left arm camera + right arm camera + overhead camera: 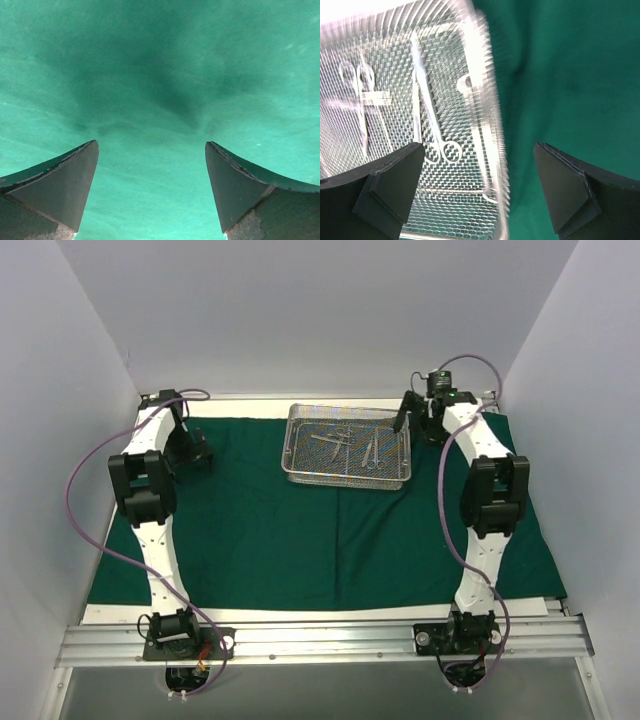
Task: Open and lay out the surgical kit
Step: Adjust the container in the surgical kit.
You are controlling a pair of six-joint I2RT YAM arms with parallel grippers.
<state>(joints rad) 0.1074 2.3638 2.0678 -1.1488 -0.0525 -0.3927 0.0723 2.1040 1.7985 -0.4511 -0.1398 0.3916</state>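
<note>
Flat green drape (pixel 300 540) covering the tabletop (pixel 300 614), wire-mesh tray (pixel 348 446) upper centre of the overhead view, left pincer (pixel 151 144) wide apart over bare cloth, right pincer (pixel 479 145) agape above the tray's edge, its wrist view showing the ring handles of the instruments (pixel 432 125) clearly.

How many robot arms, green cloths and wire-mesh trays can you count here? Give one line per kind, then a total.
Robot arms: 2, left arm and right arm
Green cloth: 1
Wire-mesh tray: 1
Total: 4
</note>
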